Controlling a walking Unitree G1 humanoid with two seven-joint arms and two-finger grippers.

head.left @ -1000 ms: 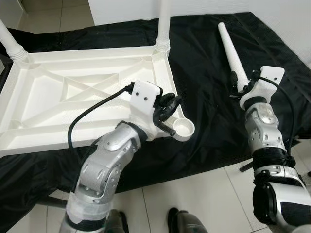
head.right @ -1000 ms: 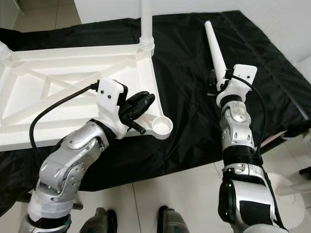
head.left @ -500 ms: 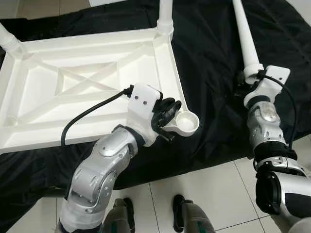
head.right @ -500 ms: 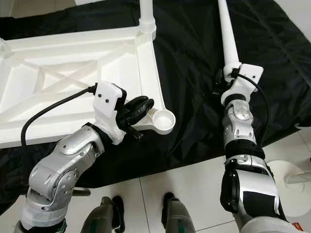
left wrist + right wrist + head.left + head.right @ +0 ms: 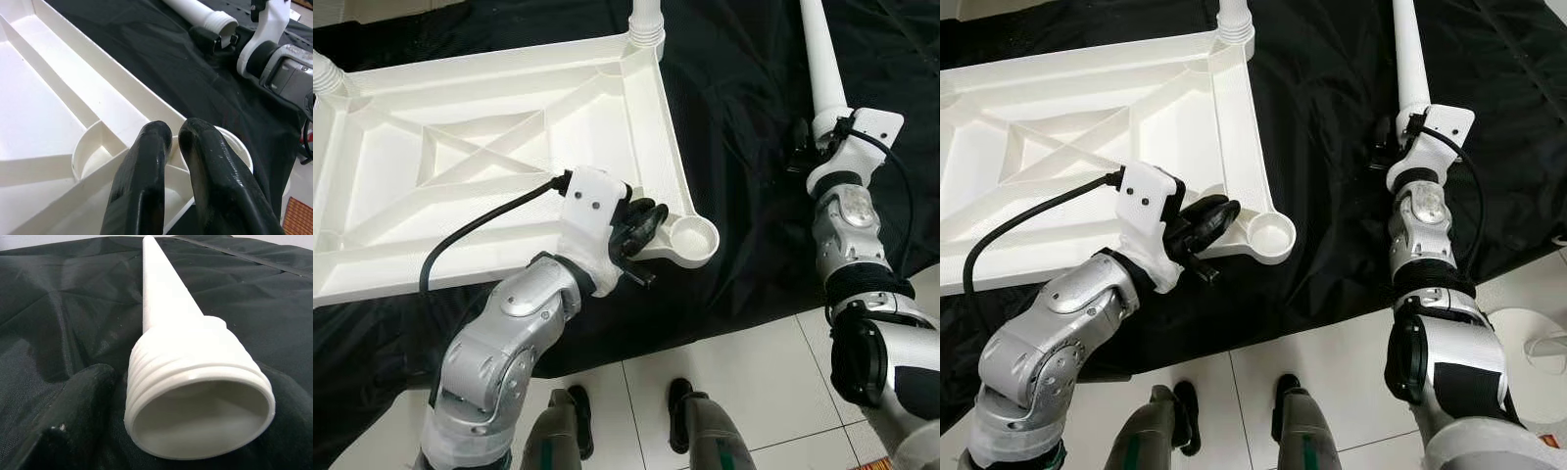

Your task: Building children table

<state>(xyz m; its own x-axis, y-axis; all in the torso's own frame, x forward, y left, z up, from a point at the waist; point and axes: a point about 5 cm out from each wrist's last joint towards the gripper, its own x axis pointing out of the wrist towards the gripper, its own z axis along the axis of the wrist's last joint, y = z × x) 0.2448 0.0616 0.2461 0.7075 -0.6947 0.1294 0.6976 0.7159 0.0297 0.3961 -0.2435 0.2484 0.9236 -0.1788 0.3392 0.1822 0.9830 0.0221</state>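
Left gripper (image 5: 641, 223) pinched shut on table top (image 5: 460, 166) rim by empty socket (image 5: 691, 237). Right gripper (image 5: 1393, 155) open around leg (image 5: 1408, 54) at threaded end. Risk: threads crossing from tilted entry; top shifting on cloth (image 5: 744, 127).

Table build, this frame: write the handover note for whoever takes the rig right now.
Left hand: fingers close together, resting at the tabletop's near right corner, beside the open leg socket; whether it grips the rim is unclear.
Right hand: open around the loose leg at its threaded end, the leg lying over the black cloth.
The tabletop lies upside down on the cloth.
Done: legs stand in the two far corners.
Left: screw the loose leg into the open socket; the near left corner also shows no leg.
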